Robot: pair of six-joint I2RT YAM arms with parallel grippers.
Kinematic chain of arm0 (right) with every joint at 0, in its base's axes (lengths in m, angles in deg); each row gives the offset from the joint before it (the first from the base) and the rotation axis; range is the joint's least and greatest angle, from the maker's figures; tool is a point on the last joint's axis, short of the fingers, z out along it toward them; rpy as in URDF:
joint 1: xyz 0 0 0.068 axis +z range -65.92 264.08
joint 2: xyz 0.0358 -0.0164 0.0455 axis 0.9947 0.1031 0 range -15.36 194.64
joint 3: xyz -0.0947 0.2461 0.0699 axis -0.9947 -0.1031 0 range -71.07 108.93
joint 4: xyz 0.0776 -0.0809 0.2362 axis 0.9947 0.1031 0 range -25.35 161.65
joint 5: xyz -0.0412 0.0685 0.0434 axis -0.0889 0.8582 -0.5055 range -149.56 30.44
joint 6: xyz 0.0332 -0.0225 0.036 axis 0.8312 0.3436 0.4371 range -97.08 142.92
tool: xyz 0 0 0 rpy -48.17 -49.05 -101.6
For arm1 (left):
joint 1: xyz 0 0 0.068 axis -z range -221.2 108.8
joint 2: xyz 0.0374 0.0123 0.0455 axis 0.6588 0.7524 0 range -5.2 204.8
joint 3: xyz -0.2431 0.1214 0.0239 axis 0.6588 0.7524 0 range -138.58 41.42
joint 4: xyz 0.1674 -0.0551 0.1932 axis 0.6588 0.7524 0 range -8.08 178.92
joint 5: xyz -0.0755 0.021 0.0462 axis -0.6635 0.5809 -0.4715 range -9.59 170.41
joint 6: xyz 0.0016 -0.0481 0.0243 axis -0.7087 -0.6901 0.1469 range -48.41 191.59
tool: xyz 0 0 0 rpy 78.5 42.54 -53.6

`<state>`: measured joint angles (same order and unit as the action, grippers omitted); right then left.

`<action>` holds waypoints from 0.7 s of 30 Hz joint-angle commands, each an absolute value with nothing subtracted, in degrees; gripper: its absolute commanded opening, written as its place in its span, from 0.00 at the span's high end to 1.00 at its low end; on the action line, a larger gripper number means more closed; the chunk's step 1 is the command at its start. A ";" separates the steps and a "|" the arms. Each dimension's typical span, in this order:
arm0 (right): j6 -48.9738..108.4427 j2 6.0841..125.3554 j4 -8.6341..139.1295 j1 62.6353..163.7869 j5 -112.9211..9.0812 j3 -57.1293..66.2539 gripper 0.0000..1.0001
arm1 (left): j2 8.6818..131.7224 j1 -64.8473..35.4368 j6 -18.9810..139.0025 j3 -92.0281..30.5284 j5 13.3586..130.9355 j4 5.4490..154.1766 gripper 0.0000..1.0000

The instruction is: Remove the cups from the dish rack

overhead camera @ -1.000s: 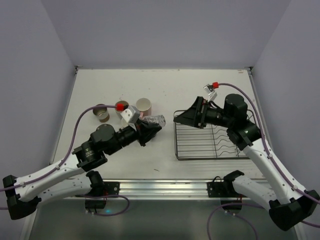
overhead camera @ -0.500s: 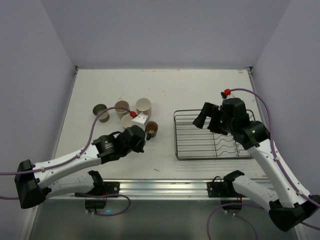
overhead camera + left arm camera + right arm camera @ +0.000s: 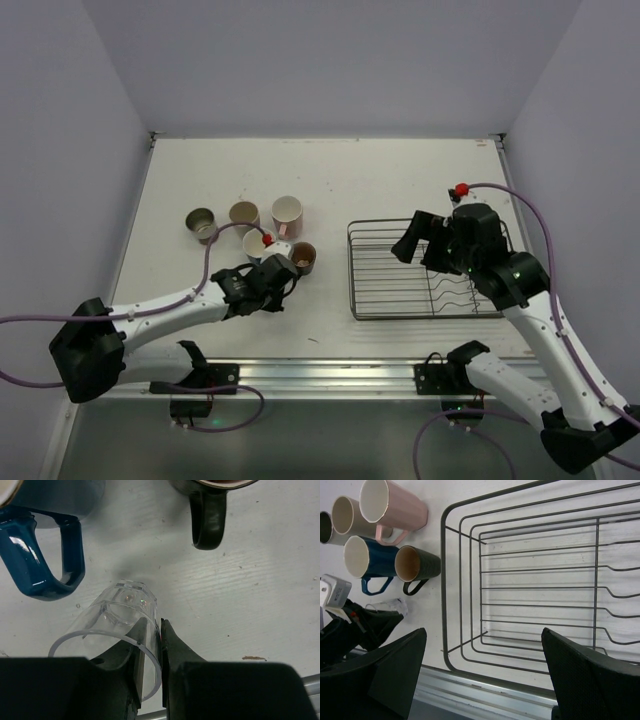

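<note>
Clear plastic cup (image 3: 115, 625), pinched by its rim in the left gripper (image 3: 150, 645), has come down to the table (image 3: 400, 170) near its front edge, just before the blue mug (image 3: 380, 560) and brown mug (image 3: 422, 562). Rightward, the rack (image 3: 442, 605) sits bare under the right gripper (image 3: 418, 240), which is spread wide and has pulled back. Unloading looks nearly done.

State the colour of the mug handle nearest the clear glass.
Glossy dark blue. The mug handle shows best in the left wrist view.

walls (image 3: 330, 60): pale lilac, 3 sides | table (image 3: 380, 170): white, scuffed | light: even
</note>
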<state>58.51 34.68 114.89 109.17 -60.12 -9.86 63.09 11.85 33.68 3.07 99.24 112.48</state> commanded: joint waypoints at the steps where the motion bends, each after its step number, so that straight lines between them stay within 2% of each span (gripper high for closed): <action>1: 57.29 32.81 114.93 109.22 -60.88 -10.78 0.01 | 64.49 10.13 35.63 3.01 97.73 108.29 1.00; 9: 57.29 33.33 113.17 109.13 -59.82 -12.80 0.01 | 70.03 8.19 37.75 0.20 95.00 106.79 1.00; 11: 57.29 33.33 112.64 109.13 -59.82 -13.32 0.01 | 70.55 8.01 37.84 0.20 95.08 106.53 0.96; 12: 57.29 33.42 112.47 109.13 -59.82 -13.50 0.01 | 70.64 7.93 37.84 0.29 95.35 106.53 0.87; 14: 57.28 33.42 112.03 109.13 -59.82 -13.77 0.01 | 70.73 7.93 37.84 0.46 95.79 106.61 0.78; 15: 57.20 33.42 111.85 109.13 -59.82 -14.20 0.01 | 70.65 7.93 37.75 0.46 96.14 106.79 0.67; 16: 57.28 33.42 111.59 109.13 -59.82 -14.38 0.01 | 70.56 7.93 37.67 0.55 96.31 106.79 0.62; 17: 57.29 33.59 111.24 109.13 -58.78 -14.73 0.01 | 70.38 7.93 37.58 0.55 96.75 106.79 0.51; 20: 57.20 34.03 110.62 109.13 -57.89 -15.17 0.01 | 69.68 7.93 37.14 0.46 97.81 107.23 0.38; 21: 57.11 34.38 110.62 109.13 -57.80 -15.26 0.01 | 69.42 7.93 37.05 0.46 98.16 107.40 0.37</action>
